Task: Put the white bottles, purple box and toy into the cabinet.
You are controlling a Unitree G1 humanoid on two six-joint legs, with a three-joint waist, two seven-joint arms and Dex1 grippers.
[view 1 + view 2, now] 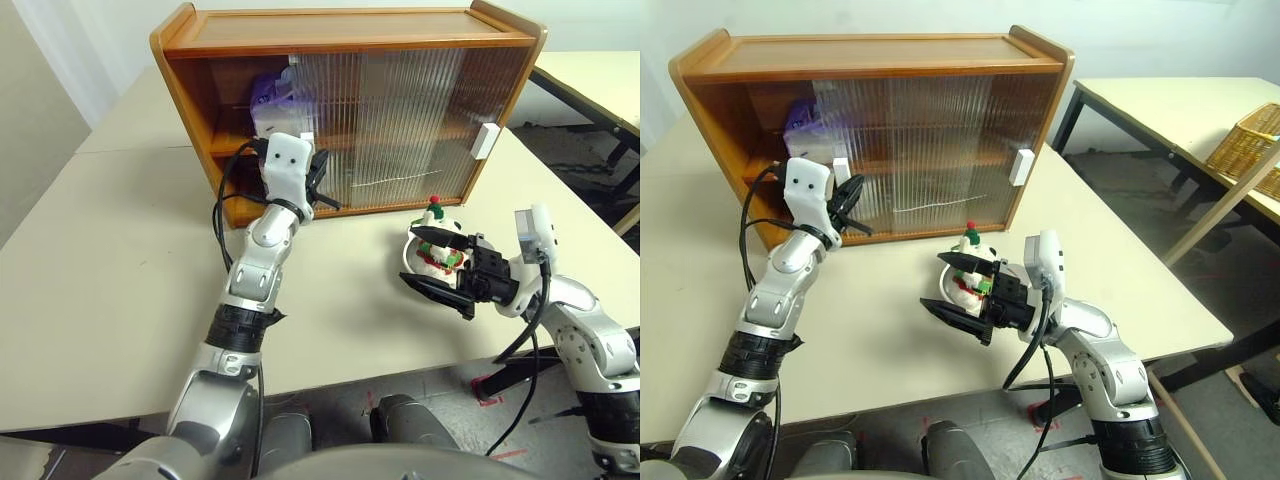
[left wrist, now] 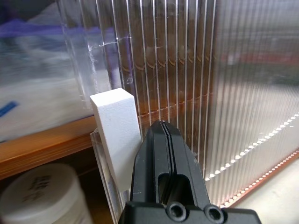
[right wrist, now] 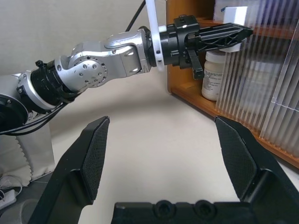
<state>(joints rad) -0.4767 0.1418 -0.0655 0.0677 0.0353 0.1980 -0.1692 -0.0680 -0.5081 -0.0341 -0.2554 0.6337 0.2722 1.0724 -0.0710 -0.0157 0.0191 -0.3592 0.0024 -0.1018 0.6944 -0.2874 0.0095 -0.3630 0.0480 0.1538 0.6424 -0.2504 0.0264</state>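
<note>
The wooden cabinet [image 1: 340, 30] stands at the back of the table with its left end uncovered. On its upper shelf lies the purple box [image 1: 272, 100]. A white bottle [image 2: 42, 196] stands on the lower shelf [image 3: 215, 74]. My left gripper [image 2: 163, 125] is shut, its tip against the ribbed door right beside the white handle [image 2: 114, 133]. The toy [image 1: 436, 250], white plush with a green hat, sits on the table in front of the cabinet's right half. My right gripper [image 1: 428, 262] hovers just in front of it, open, pointing left, with nothing between its fingers [image 3: 96, 149].
A second white handle [image 1: 486, 140] sits on the cabinet's right door. A round pale bowl rim [image 1: 410, 250] shows around the toy. Another table [image 1: 590, 75] and a wicker basket [image 1: 1250, 135] stand to the right. The table's front edge runs close below my arms.
</note>
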